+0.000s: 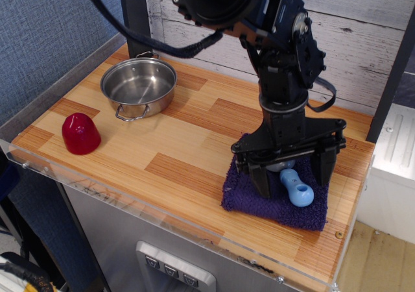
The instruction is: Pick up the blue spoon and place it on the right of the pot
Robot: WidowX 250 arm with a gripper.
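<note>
Right now the claw [291, 178] hangs low over the dark blue towel [275, 194], its two black fingers [260, 178] spread wide apart and pointing down. Between those fingers lies the blue spoon [294, 186]: its light-blue handle sticks out just below the claw toward the front edge of the bench [168, 156], the hole in the bulbous end plainly visible, while the grey bowl sits tucked up under the claw's body and is mostly hidden. One finger stands to the left of the handle, the other to its right, and neither appears to touch the spoon, though the view is too oblique to be sure how close the tips come to the towel. The spoon rests on the towel, directly beneath the claw.

Well away to the claw's upper left, near the back corner of the bench, sits the pot [138, 86], shiny steel with a wire loop handle facing forward; it stands upright, and nothing can be seen inside it. Farther left and nearer the front than the pot is a red dome-shaped object [80, 133], apart from everything else. The arm [279, 52] rises from the claw toward the top of the frame, with a black cable looping off behind it. White wooden planks form the wall behind the claw.
</note>
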